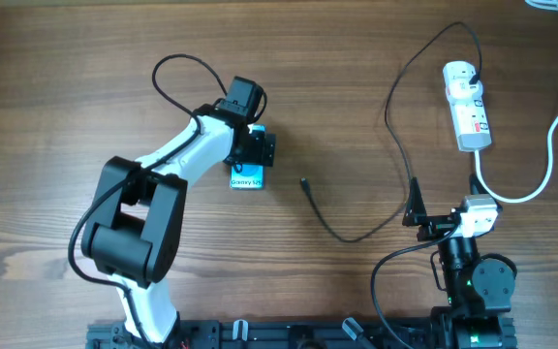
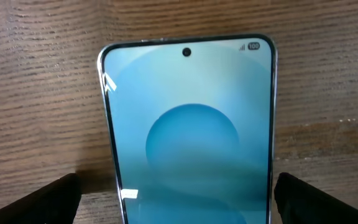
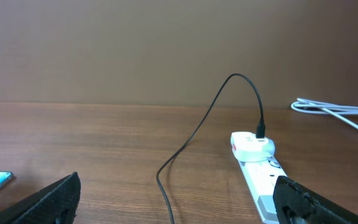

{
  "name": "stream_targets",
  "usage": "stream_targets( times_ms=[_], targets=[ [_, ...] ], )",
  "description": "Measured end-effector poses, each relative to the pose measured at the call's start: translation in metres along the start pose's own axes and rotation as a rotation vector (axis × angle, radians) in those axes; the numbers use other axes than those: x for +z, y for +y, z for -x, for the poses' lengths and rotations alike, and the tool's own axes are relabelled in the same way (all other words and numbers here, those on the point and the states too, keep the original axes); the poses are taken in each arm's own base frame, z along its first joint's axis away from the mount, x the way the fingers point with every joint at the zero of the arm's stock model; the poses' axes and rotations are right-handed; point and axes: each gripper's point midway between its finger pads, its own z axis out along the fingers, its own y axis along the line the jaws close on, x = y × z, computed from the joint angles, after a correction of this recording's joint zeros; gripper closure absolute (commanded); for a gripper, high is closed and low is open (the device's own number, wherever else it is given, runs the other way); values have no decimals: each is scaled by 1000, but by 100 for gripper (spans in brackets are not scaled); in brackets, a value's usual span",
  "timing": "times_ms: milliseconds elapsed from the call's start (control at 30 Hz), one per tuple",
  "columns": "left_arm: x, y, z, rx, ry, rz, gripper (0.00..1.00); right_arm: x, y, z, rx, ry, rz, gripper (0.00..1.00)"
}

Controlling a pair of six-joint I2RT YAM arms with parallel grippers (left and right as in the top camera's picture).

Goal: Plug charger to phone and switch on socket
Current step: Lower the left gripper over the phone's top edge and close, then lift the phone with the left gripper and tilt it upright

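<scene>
**Left gripper open around phone; cable tip loose mid-desk**

The left gripper is open, its black fingers set either side of the phone without clamping it. The phone lies flat, left of the desk's centre. The left wrist view shows its glossy teal screen, rounded corners and punch-hole camera, while the overhead view shows mainly the screen's lower part.

The right gripper is spread wide and holds nothing, near the desk's front right.

The thin black cable is plugged into the far end of the white plastic power strip by the far right corner. It curls to a loose tip at mid-desk, well apart from the phone. A thick white cord loops along the right edge. The wood is brown with a streaky grain.
</scene>
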Motion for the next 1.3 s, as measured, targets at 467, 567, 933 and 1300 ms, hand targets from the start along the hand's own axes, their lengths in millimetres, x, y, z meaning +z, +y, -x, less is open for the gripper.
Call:
stream_targets(
  times_ms=[467, 567, 933, 1300],
  targets=[
    [0, -12, -5, 49, 15, 18, 35, 0, 0, 0, 0, 0, 0, 1],
    [0, -12, -6, 50, 16, 18, 38, 0, 0, 0, 0, 0, 0, 1],
    [-1, -13, -7, -2, 22, 21, 42, 0, 0, 0, 0, 0, 0, 1],
    [-10, -19, -19, -45, 183, 29, 43, 0, 0, 0, 0, 0, 0, 0]
  ],
)
